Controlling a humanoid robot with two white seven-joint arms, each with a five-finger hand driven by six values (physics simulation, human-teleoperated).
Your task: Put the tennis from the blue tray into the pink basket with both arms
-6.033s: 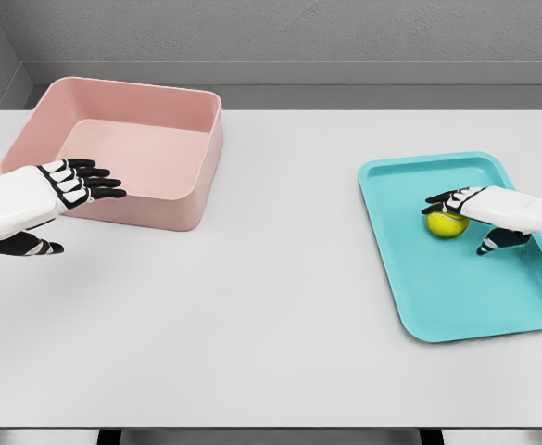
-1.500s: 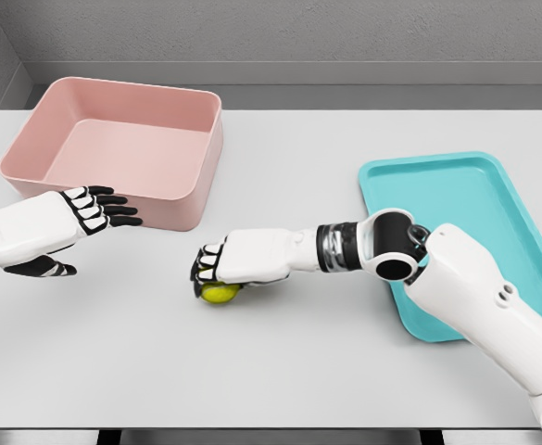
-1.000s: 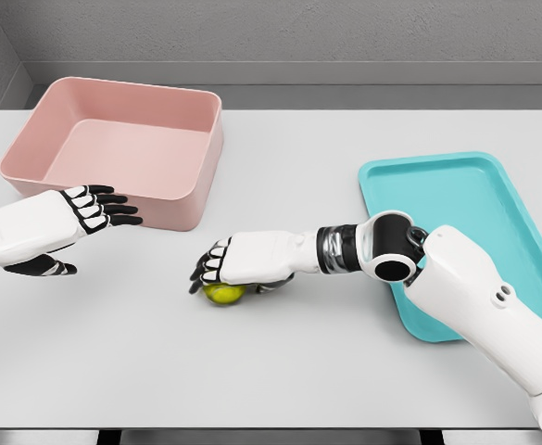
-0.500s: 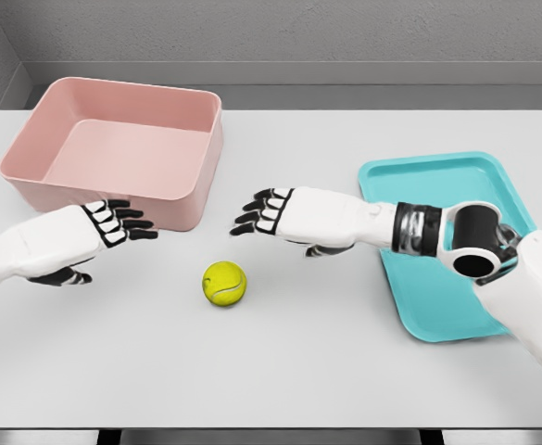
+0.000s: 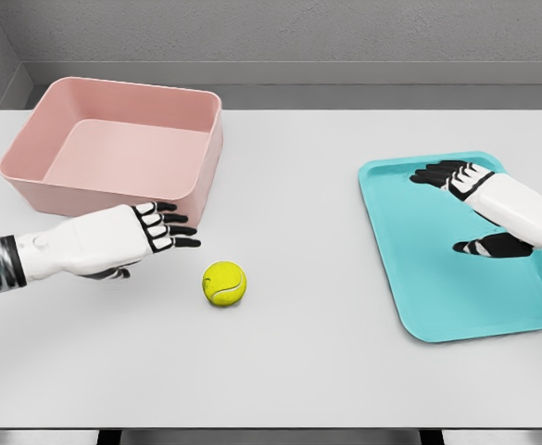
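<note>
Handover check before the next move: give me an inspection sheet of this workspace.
Surface: white table, flat.
Job's things: tennis ball on the table between basket and tray; pink basket holds nothing; blue tray holds nothing.
Clutter: nothing seen.
Hands: left hand open, beside the ball, not touching; right hand open over the tray.
Cables: nothing seen.
Surroundings: grey wall behind.

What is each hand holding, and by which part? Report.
Nothing. The ball lies free on the table; left hand and right hand are open.
</note>
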